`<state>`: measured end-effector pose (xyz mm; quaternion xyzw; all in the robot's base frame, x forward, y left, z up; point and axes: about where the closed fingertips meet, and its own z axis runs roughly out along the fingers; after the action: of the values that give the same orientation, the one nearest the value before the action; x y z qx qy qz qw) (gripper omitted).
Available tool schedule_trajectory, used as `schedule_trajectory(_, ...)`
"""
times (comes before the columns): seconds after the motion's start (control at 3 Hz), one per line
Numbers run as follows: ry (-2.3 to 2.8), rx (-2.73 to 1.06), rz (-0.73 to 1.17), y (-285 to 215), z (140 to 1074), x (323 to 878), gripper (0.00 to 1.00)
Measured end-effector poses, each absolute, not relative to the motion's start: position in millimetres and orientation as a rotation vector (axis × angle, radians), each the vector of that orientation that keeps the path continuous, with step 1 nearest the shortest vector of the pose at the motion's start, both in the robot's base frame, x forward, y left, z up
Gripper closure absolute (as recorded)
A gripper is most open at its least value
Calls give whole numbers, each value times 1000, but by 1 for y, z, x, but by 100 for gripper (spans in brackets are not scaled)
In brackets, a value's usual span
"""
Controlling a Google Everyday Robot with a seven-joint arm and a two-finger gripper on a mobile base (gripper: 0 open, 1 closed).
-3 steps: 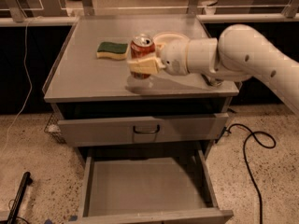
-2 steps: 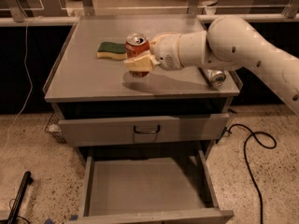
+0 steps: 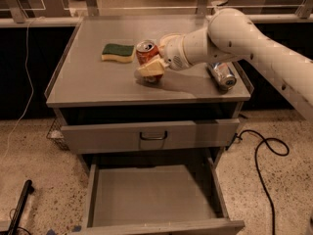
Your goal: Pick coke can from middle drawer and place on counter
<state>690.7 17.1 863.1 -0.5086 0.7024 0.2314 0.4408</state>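
The coke can, red with a silver top, stands upright at the middle of the counter, its base at or just above the surface. My gripper reaches in from the right on a white arm and is shut on the can, with one cream finger across its lower front. The middle drawer is pulled open below, and its gray floor is bare.
A green-and-yellow sponge lies just left of the can. A blue-and-silver can lies on its side at the counter's right edge. The drawer with the dark bar handle is closed. A black cable runs on the floor at right.
The arm has carried the coke can a little down toward the counter surface. The sponge and the other can have not moved.
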Motion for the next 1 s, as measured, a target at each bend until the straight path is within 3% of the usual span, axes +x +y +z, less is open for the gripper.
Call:
schedule_trajectory(0.33, 1750, -1254, 585, 14, 859, 693, 100)
schedule_trajectory(0.67, 1750, -1254, 585, 14, 859, 693, 85)
schedule_trajectory(1.0, 1750, -1254, 585, 14, 859, 693, 53)
